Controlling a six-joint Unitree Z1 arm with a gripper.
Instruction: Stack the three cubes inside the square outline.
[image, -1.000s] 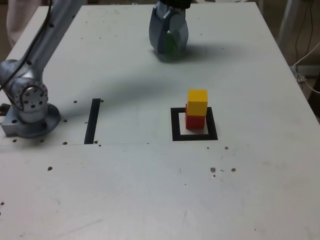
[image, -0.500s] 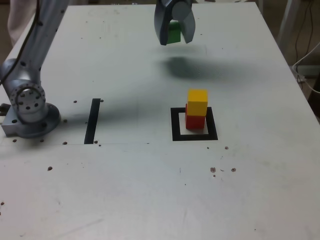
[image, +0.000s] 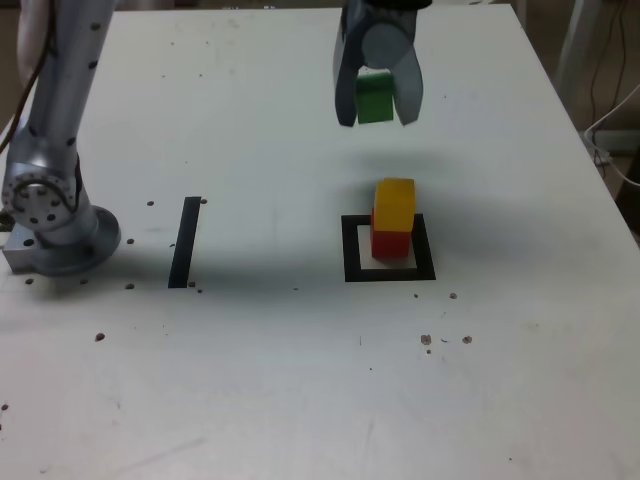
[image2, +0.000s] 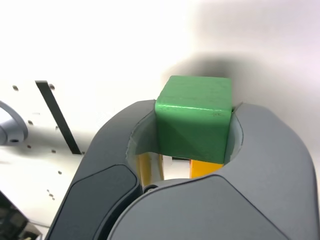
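Three small solid-coloured cubes are in view: one yellow cube sits on one red cube inside the single black tape square outline with a white centre. One green cube hangs in the air above them, clamped by the grey gripper. One narrow black tape strip lies on the white table.

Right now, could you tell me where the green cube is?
The green cube is held in the pincer, in the air above the table, higher in the exterior view than the yellow cube stacked on red.
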